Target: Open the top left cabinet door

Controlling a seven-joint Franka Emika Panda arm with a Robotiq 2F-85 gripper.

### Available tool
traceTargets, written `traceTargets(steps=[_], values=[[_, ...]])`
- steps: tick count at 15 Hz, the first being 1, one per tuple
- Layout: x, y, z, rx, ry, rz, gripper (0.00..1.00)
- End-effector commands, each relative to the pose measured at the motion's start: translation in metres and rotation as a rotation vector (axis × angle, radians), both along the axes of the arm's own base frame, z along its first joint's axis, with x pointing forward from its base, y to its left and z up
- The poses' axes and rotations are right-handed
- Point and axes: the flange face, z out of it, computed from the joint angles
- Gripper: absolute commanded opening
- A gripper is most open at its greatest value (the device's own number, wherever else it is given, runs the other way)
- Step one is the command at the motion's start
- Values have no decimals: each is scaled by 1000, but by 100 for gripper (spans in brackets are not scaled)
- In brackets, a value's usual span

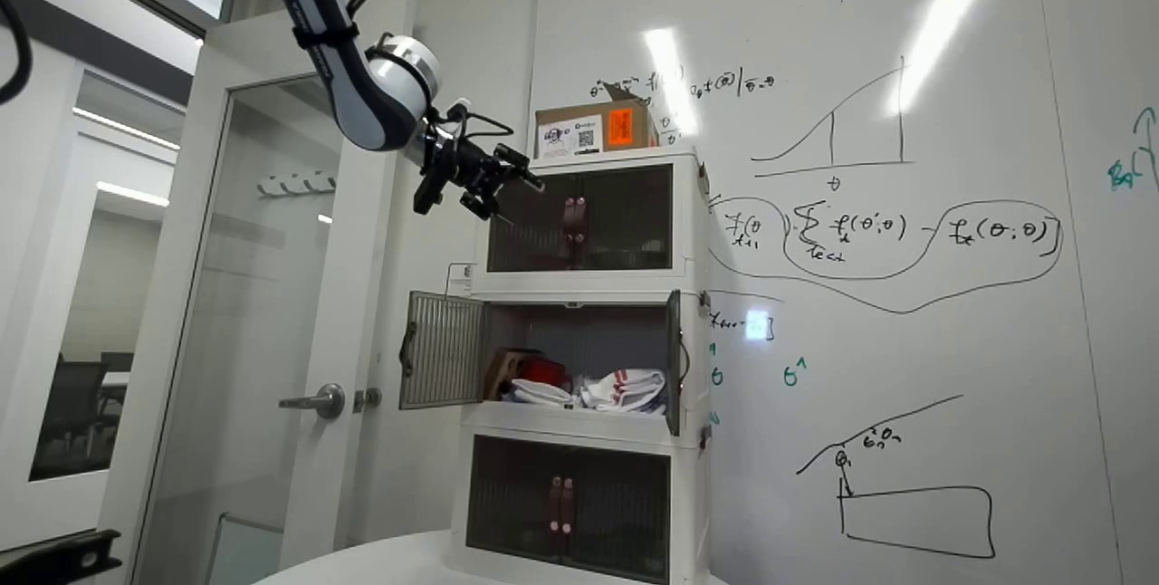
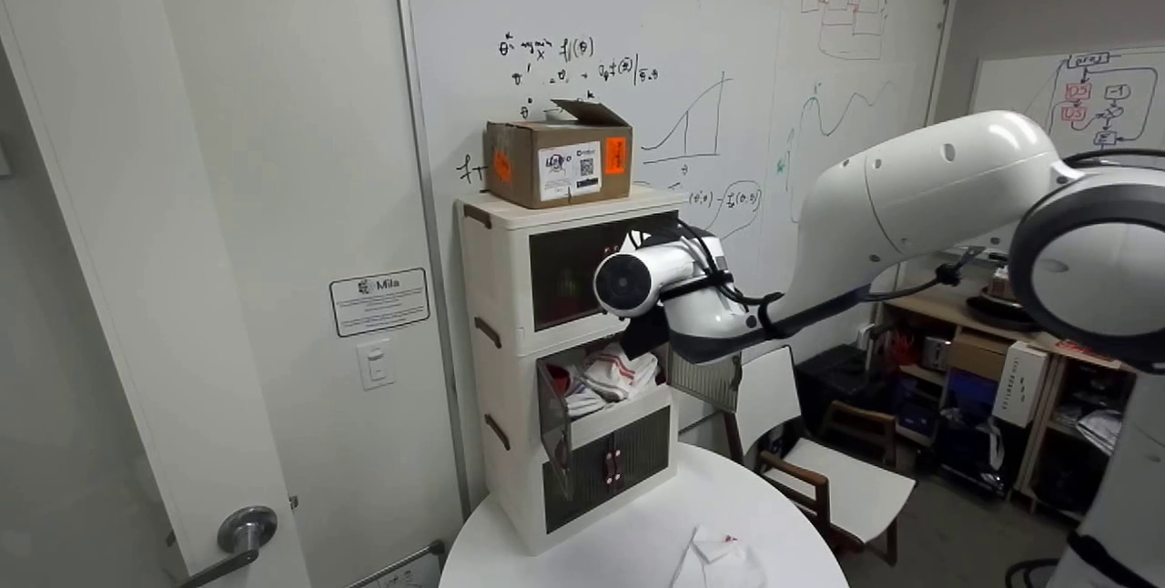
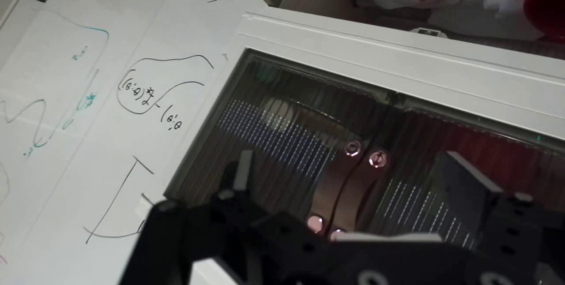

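White, marker-scrawled whiteboard (image 1: pixel 905 340): backdrop we see.
White-framed, dark-paned top left cabinet door (image 1: pixel 536 234): closed.
Black two-fingered hand (image 3: pixel 351 166): spread wide, facing it.

Closed top left cabinet door (image 2: pixel 566 280)

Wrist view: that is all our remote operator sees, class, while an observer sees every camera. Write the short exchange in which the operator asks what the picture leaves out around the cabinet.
Operator: I see my open claw in front of the shut top left cabinet door. What stands on top of the cabinet?
Observer: A brown cardboard box; it shows in both exterior views.
Operator: I can also see part of the middle tier. How does its left door stand?
Observer: Open, swung out to the side, as an exterior view shows.
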Motion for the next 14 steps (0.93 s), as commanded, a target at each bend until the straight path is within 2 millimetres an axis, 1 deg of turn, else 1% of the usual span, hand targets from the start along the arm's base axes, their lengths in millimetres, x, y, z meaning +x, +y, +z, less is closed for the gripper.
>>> traceTargets(steps=[1, 6, 10, 14], values=[[41, 3, -2, 33, 10, 42, 100], [70, 2, 14, 60, -39, 52, 100], [83, 2, 25, 41, -89, 45, 100], [96, -8, 30, 10, -120, 32, 100]])
